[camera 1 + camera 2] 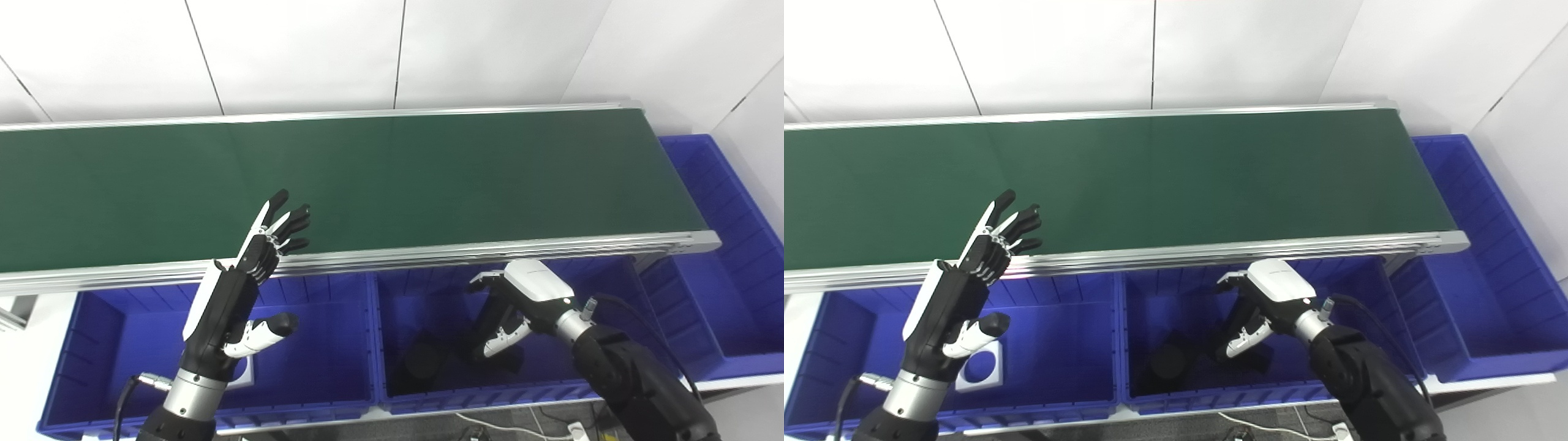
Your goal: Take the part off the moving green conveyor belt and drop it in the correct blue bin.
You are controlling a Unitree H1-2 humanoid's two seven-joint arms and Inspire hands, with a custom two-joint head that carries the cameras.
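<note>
The long dark-green conveyor belt [392, 184], running across the middle of the frame between aluminium rails, carries no part that I can see anywhere along its visible length. My left hand [245, 288] stands raised at lower left, fingers spread and extended over the near rail, thumb apart, holding nothing. My right hand [514, 312] is down inside the middle blue plastic bin [429, 288] at lower centre, fingers pointing downward and partly curled; I cannot tell whether anything is between them. Directly beneath it lie dark black parts [1167, 361] on the bin floor, one rounded, another partly hidden by the fingers. The left blue plastic bin [1059, 343] holds a white square plate with a round hole [983, 367]. A further blue bin [723, 245] sits at the right end of the belt. My judgement: the step in hand is the drop into the middle bin, at or near release. The next move calls for lifting the right hand clear of the bin wall, then waiting beside the near rail for a new part to appear on the belt.
</note>
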